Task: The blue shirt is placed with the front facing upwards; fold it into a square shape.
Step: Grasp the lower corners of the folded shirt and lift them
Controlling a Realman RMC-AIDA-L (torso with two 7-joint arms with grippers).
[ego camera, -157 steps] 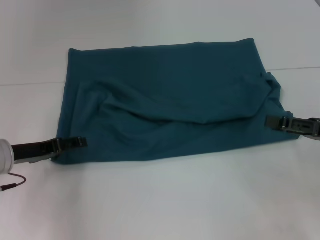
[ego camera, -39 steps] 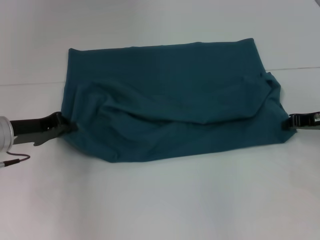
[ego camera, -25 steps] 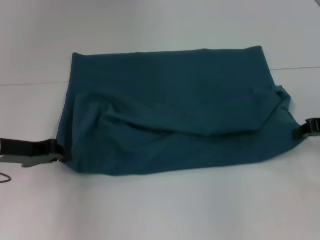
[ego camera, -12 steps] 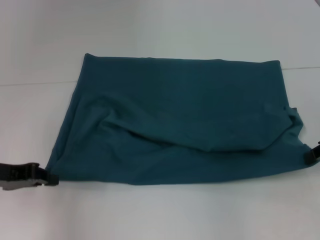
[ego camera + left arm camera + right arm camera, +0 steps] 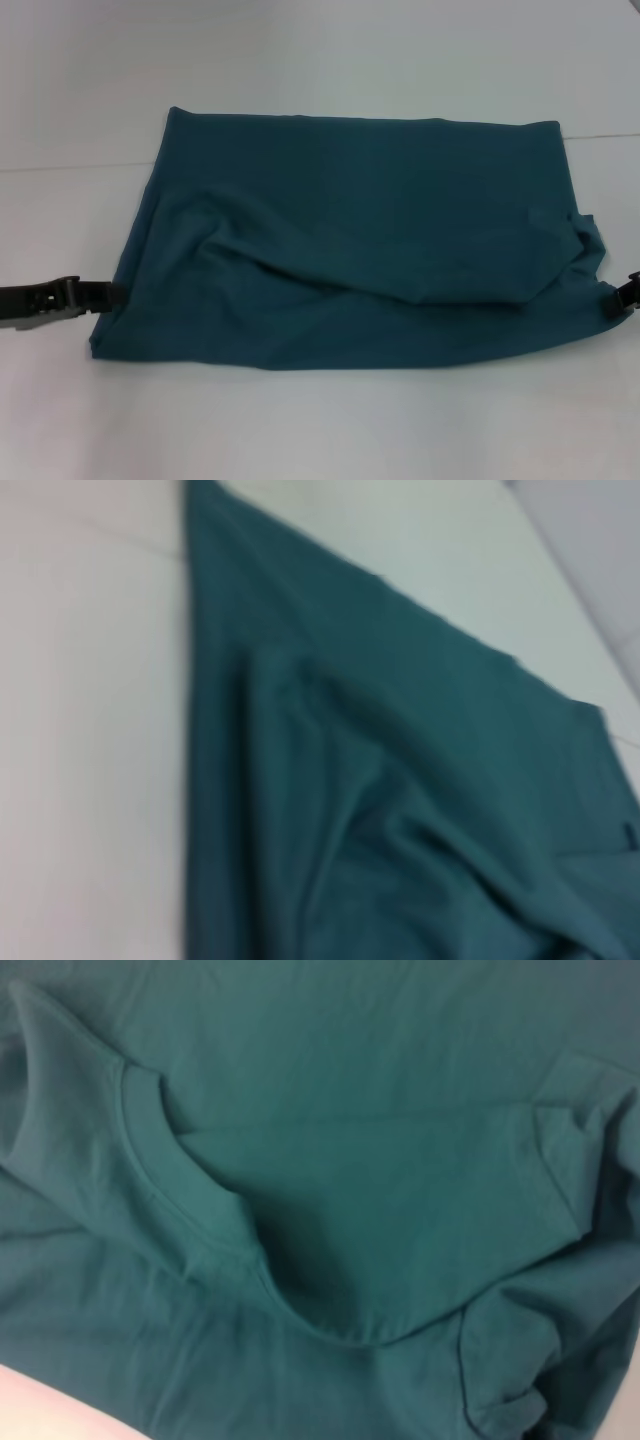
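From the head view I have my left gripper point(image 5: 100, 295) low over the table point(image 5: 320, 420), reaching in flat from the left edge of the picture, its dark fingers lying level and pointing toward the shirt's left edge near the front corner. The tips are over the cloth there, not clamped on the fabric, but I cannot tell whether they are touching it. My right gripper point(image 5: 625, 298) shows only as a dark tip at the far right edge, right against the shirt's right side — I cannot tell how its jaws stand.

The blue shirt point(image 5: 350, 245) lies in the middle of the white table, spread as a wide folded band whose long axis runs left to right across my view. Its far edge is straight and taut; the near edge is straight too, slanting slightly. A loose fold droops across the middle in a shallow curve, with wrinkles gathering toward the right end.

The left wrist view shows the shirt point(image 5: 380, 780) running away diagonally, one straight edge against the table point(image 5: 90, 730). The right wrist view is filled with cloth — the ribbed neckline point(image 5: 170, 1200) curves through it, and a sleeve hem point(image 5: 560, 1170) is bunched at one side.
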